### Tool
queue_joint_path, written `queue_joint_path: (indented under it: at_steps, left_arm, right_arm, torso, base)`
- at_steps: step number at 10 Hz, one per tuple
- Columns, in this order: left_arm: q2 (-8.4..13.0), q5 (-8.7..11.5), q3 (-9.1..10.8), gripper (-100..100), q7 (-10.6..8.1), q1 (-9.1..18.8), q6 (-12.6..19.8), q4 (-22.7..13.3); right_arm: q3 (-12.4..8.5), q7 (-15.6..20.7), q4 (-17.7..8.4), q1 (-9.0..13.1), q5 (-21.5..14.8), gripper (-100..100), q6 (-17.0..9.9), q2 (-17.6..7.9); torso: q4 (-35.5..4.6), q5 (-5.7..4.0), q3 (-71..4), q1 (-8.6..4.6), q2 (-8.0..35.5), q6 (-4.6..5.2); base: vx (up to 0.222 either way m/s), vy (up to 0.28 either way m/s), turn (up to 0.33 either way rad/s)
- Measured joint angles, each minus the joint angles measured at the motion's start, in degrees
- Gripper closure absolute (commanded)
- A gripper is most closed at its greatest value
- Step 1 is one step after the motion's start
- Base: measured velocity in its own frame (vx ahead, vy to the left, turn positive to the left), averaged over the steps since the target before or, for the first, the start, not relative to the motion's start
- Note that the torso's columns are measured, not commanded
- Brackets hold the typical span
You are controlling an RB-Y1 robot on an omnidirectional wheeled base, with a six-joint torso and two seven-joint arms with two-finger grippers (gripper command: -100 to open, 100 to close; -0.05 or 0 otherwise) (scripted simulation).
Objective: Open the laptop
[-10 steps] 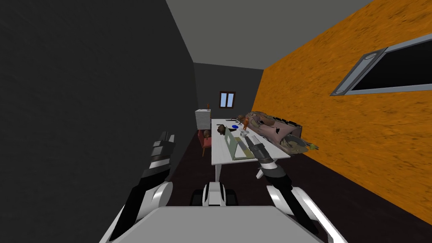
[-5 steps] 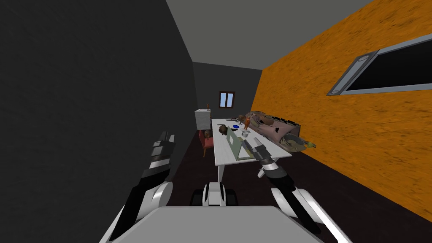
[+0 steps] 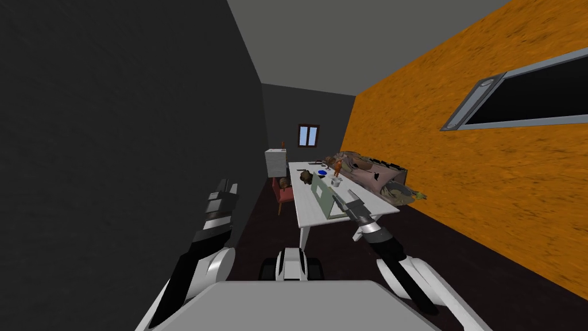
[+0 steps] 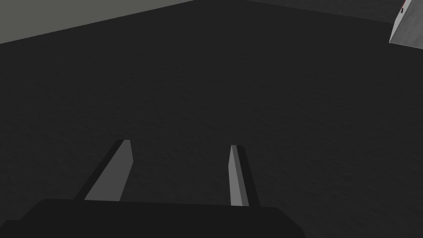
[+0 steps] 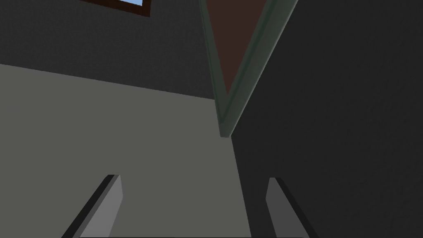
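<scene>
We see a dark grey wall (image 3: 115,143) on the left and an orange wall (image 3: 448,172) on the right with a grey-framed window (image 3: 519,95). The far wall (image 3: 287,109) carries a small brown-framed window (image 3: 309,135). A white worktop (image 3: 304,207) stands on the dark floor (image 3: 494,270), with a red chair (image 3: 282,193) at its left and a white cabinet (image 3: 276,162) farther off.

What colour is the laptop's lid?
Dull grey-green. The laptop shows it best in the right wrist view, its rim framing a brownish panel.
</scene>
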State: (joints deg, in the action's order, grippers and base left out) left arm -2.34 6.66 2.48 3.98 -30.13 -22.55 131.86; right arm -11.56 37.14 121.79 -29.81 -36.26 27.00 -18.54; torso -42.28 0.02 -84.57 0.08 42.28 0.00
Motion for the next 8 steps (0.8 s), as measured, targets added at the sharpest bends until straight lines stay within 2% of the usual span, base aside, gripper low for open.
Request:
queue_joint_path:
  at_steps: [8]
  left_arm:
    - [0.0,0.0,0.00,0,0.00,0.0,0.0,0.0]
  right_arm:
    - [-4.4,10.4,-5.7,-0.1,-9.0,-100,-1.5,-6.0]
  torso:
    - [0.0,-0.03,0.0,-0.09,0.0,0.00]
  base:
    - [0.010,0.092,-0.037]
